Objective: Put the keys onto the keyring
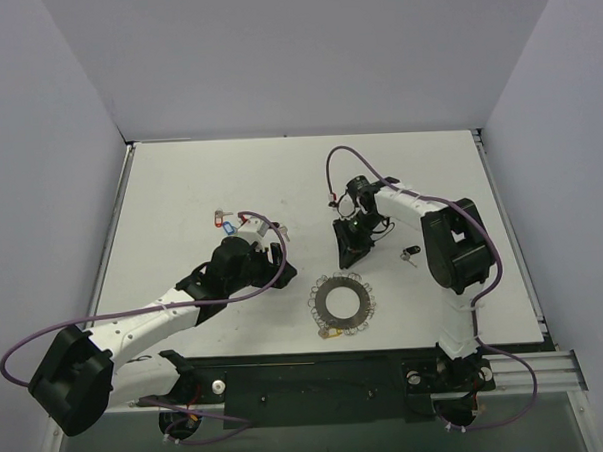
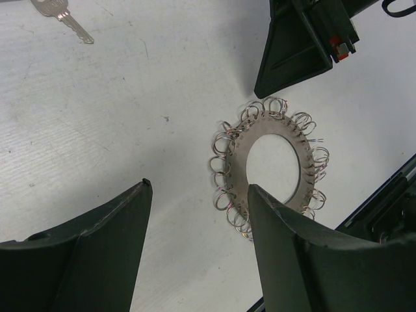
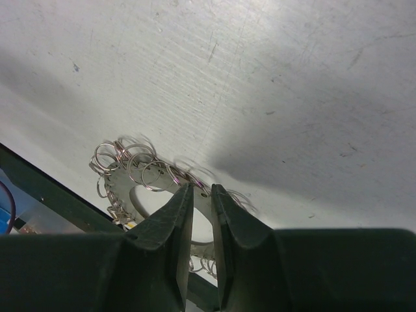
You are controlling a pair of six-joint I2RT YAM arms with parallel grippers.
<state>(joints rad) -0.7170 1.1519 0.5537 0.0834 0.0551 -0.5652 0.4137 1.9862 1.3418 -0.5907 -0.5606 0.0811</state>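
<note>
The keyring (image 1: 340,302), a flat silver ring fringed with small wire loops, lies on the white table near the front edge. My left gripper (image 1: 280,255) stands open just left of it, and in the left wrist view the keyring (image 2: 239,162) lies mostly ahead of the right fingertip. My right gripper (image 1: 349,246) hangs above the keyring's far side. Its jaws (image 3: 202,188) stand a narrow slit apart with nothing between them, the keyring (image 3: 121,186) below. Keys with blue and red tags (image 1: 224,222) lie behind the left gripper. A black-tagged key (image 1: 411,252) lies right of the right gripper.
A silver key (image 2: 62,14) shows at the top left of the left wrist view. A small yellow tag (image 1: 333,332) sits at the keyring's near edge. The black base rail (image 1: 318,375) runs along the table's front. Grey walls close in the table.
</note>
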